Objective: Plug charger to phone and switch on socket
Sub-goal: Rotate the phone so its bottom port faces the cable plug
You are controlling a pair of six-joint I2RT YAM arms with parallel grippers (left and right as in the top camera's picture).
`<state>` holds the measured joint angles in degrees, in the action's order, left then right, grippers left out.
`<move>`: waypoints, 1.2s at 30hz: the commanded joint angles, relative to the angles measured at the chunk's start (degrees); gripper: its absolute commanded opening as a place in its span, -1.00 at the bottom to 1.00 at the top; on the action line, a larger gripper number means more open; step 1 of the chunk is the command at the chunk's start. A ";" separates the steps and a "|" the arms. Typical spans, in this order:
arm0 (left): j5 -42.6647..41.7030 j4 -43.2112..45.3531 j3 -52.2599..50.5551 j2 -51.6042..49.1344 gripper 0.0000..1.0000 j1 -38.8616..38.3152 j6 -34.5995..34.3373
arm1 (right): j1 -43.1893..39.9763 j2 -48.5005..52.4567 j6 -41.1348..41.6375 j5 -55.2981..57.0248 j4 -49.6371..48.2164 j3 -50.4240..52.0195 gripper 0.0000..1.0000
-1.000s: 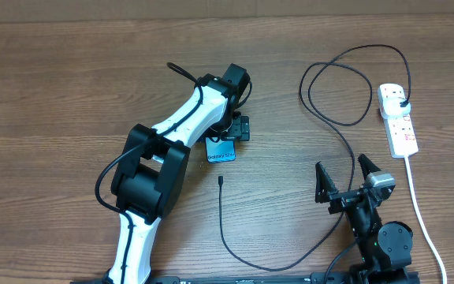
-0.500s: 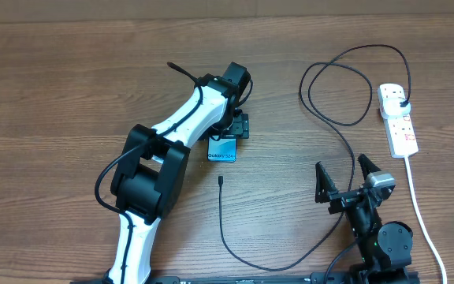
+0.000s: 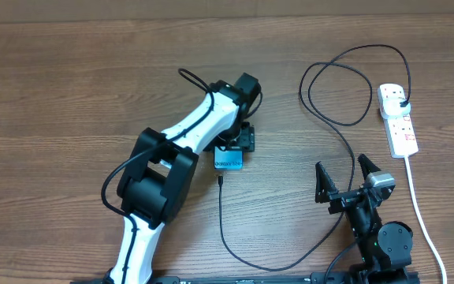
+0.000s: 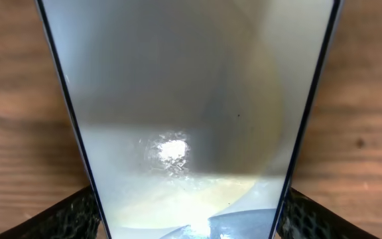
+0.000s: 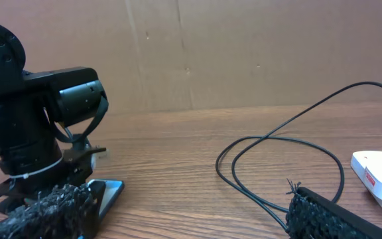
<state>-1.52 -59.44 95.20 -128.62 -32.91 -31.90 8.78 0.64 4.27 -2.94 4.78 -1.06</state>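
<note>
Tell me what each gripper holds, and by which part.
The left gripper holds the phone by its two long side edges; the right gripper is open, holding nothing.

Left arm (image 3: 186, 126): white links, blk joints, blk cable; blk mesh-textured fingers (image 4: 68, 216).
</note>
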 commanded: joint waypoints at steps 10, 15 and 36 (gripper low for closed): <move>-10.10 -0.15 -6.73 -9.73 0.79 -1.40 -1.99 | 0.37 -0.48 0.15 0.33 -0.11 0.59 1.00; -10.12 1.84 -5.31 -9.73 0.87 1.75 -2.14 | 0.37 -0.48 0.15 0.31 -0.11 0.59 1.00; -8.09 14.12 -5.14 -9.73 1.00 4.37 -2.80 | 0.37 -0.48 0.15 0.33 -0.11 0.59 1.00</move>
<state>-9.30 -46.00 95.33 -127.90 -27.77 -36.05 8.78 0.64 4.27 -2.94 4.80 -1.06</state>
